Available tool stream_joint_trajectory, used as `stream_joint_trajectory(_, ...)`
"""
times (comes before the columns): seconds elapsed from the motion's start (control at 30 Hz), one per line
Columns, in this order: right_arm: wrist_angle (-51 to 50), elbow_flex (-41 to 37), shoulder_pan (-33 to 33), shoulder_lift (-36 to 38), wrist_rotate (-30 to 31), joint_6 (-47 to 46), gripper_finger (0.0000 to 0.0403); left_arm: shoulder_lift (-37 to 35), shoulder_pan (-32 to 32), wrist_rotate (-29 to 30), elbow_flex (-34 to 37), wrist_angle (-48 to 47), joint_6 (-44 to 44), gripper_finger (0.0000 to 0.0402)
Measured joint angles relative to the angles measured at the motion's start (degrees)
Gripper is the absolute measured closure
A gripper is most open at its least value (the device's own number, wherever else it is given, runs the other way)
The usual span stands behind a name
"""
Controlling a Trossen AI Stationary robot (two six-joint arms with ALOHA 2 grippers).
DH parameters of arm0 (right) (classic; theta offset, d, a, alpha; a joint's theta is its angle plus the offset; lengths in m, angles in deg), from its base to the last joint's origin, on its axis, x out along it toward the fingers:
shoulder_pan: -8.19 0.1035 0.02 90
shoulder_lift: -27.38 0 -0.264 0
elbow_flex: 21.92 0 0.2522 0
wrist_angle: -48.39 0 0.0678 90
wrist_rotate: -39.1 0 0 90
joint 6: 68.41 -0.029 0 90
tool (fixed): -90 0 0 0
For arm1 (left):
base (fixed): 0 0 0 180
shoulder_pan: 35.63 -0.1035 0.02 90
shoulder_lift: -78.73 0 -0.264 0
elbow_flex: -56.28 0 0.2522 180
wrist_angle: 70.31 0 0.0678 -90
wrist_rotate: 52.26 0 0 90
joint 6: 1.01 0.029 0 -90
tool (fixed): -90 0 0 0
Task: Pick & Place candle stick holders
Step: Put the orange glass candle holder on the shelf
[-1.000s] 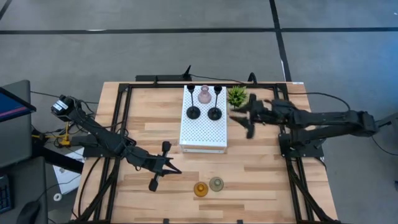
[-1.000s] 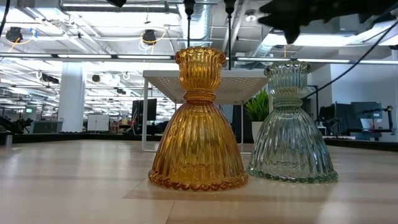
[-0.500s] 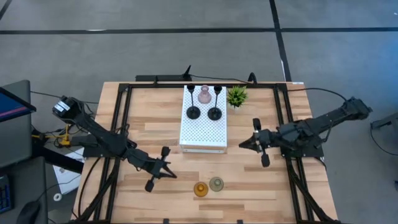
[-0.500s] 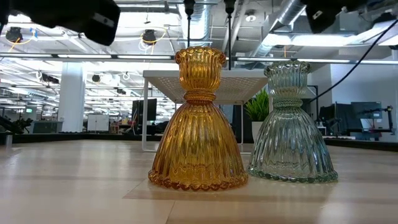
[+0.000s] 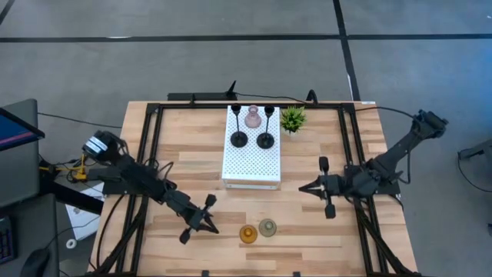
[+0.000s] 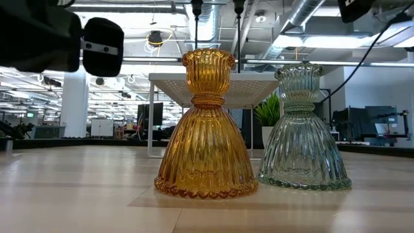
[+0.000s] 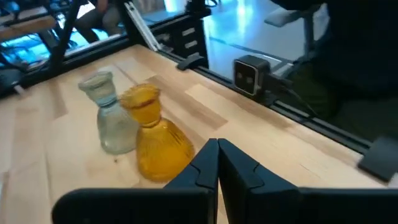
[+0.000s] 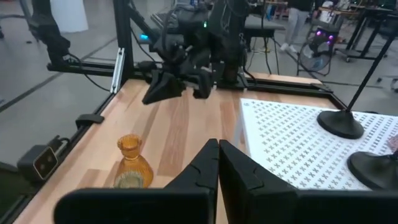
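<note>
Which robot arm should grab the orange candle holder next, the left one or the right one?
Probably the left. In the high view the left gripper hangs just beside the amber holder, and its wrist camera sees that holder close ahead. The right gripper sits farther off, past the grey-green holder. Both grippers look shut.

no readable text anywhere, no labels or brands on the holders, nothing legible on the table, arms or room behind

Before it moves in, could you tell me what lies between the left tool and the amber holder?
Only bare wood: the high view shows open table between the left tool and the amber holder.
</note>
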Motion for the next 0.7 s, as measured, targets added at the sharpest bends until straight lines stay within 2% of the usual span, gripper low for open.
stream_joint_trajectory(0.13,0.31,0.0,0.83,-1.51,0.92,-0.01,0.0402,3.14,-1.6,0.91,-0.07,6.65,-0.85,0.0394)
stream_joint_trajectory(0.3,0.32,-0.02,1.04,-2.16,0.95,-0.02,0.0402,4.87,-3.82,2.93,-0.42,9.44,-6.43,0.0387)
stream_joint_trajectory(0.7,-0.04,-0.02,1.04,-2.13,0.84,-0.01,0.0402,15.31,-4.33,2.95,-9.33,9.05,-7.4,0.0284)
